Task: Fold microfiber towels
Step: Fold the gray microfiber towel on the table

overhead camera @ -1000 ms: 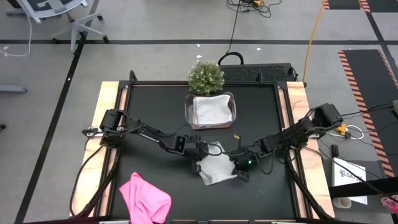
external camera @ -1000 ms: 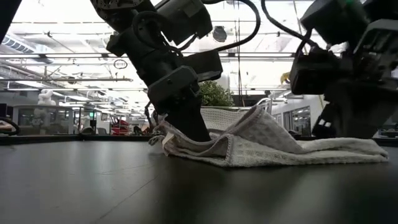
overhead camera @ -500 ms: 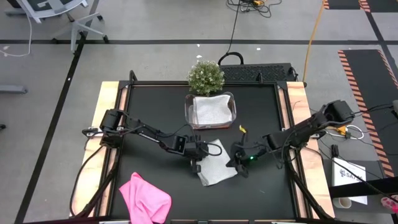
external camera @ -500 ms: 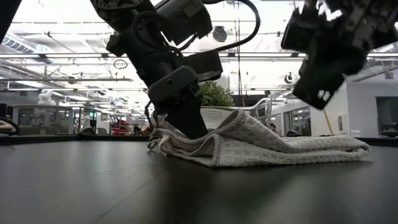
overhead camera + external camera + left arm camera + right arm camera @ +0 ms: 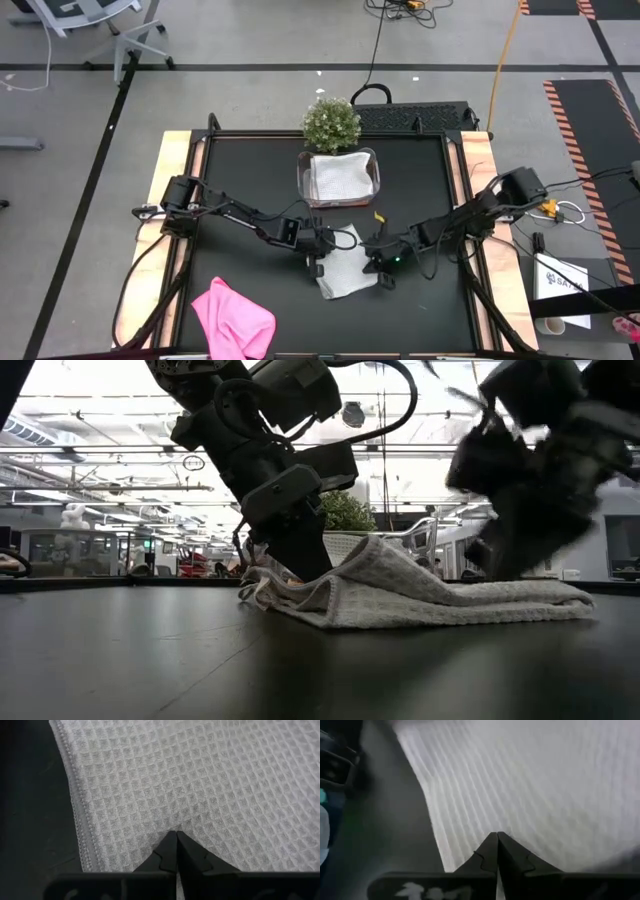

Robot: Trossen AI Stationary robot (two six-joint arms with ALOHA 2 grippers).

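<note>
Waffle weave (image 5: 200, 785) in wrist views only

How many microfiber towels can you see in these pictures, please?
3. A grey towel lies mid-table between both grippers; a pink towel is crumpled at the table's near-left edge; a pale towel sits in the clear tub by the plant. More may lie hidden beneath it.

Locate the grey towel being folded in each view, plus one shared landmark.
High view: grey towel at table centre, between both arms.
Low view: rumpled heap mid-frame on the table.
Left wrist view: waffle weave fills the frame beyond the shut fingers.
Right wrist view: blurred, fills most of the frame.
Shared landmark: left gripper, pressed on the towel's edge.
</note>
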